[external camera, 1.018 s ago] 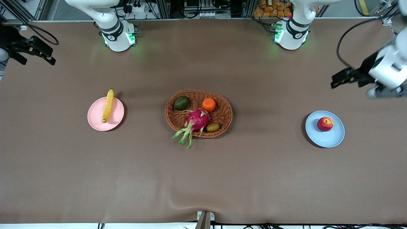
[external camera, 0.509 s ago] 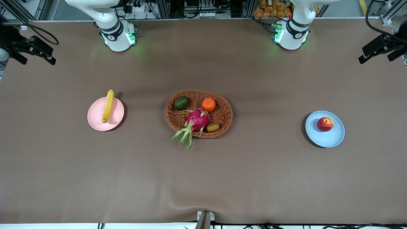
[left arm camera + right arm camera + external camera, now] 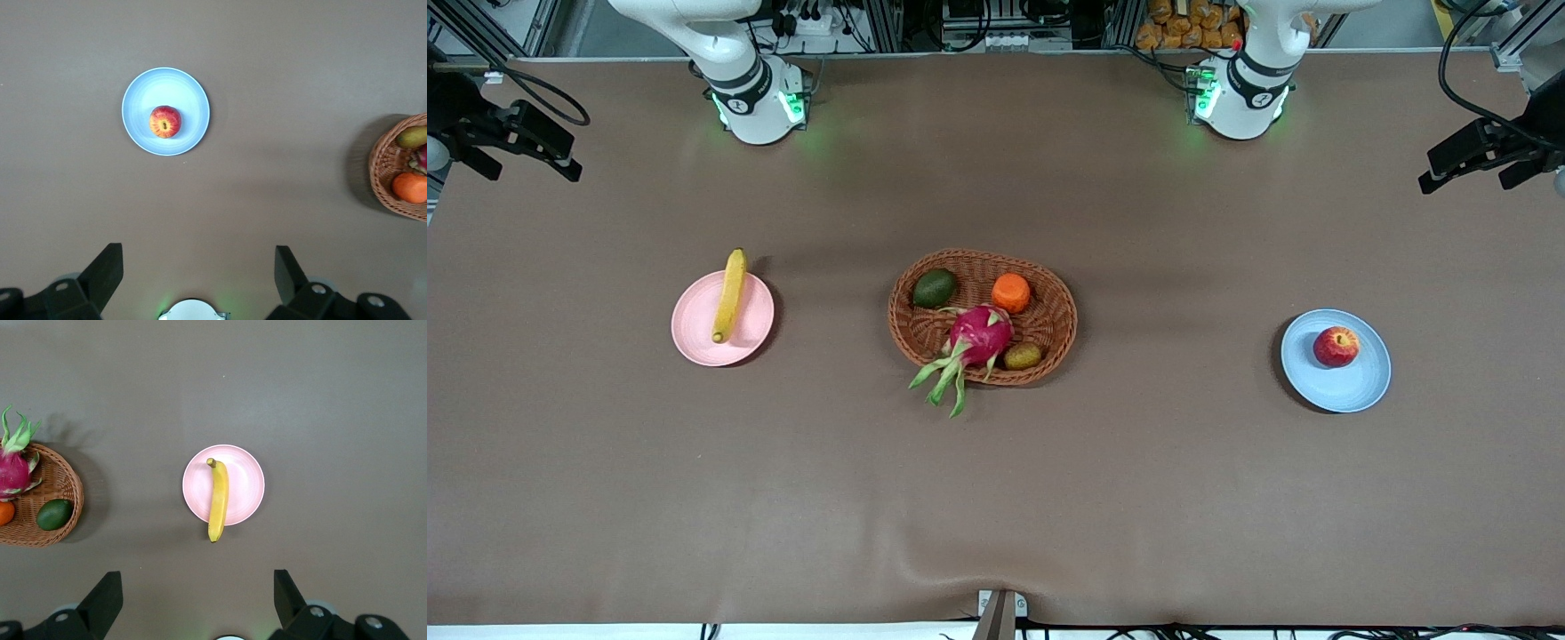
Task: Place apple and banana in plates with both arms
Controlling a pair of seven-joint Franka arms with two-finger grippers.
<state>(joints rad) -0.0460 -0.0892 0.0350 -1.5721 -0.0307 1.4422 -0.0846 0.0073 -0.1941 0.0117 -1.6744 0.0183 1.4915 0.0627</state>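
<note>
**Apple and banana on their plates, both grippers raised and spread**

The apple (image 3: pixel 1336 346) sits on the pale blue plate (image 3: pixel 1343 387) toward the left arm's end of the table, slightly off the plate's centre. The banana (image 3: pixel 729 294) lies across the pale pink plate (image 3: pixel 694 333) toward the right arm's end, its farther tip jutting past the rim over the brown table cover (image 3: pixel 996 498).

Between the two plates stands the oval wicker basket (image 3: pixel 1049 333), well apart from both. It holds a green avocado (image 3: pixel 935 288), an orange (image 3: pixel 1011 292), a magenta dragon fruit (image 3: pixel 980 334) whose green leaves hang over the basket's nearer rim, and a small brownish-green fruit (image 3: pixel 1023 356).

The left gripper (image 3: pixel 193 267) hangs high over the table at the left arm's end, its fingers wide apart and holding nothing; its wrist view looks straight down on the apple and blue plate. The right gripper (image 3: pixel 193 587) hangs high over the right arm's end, fingers likewise spread and empty, with the banana and pink plate below it.
</note>
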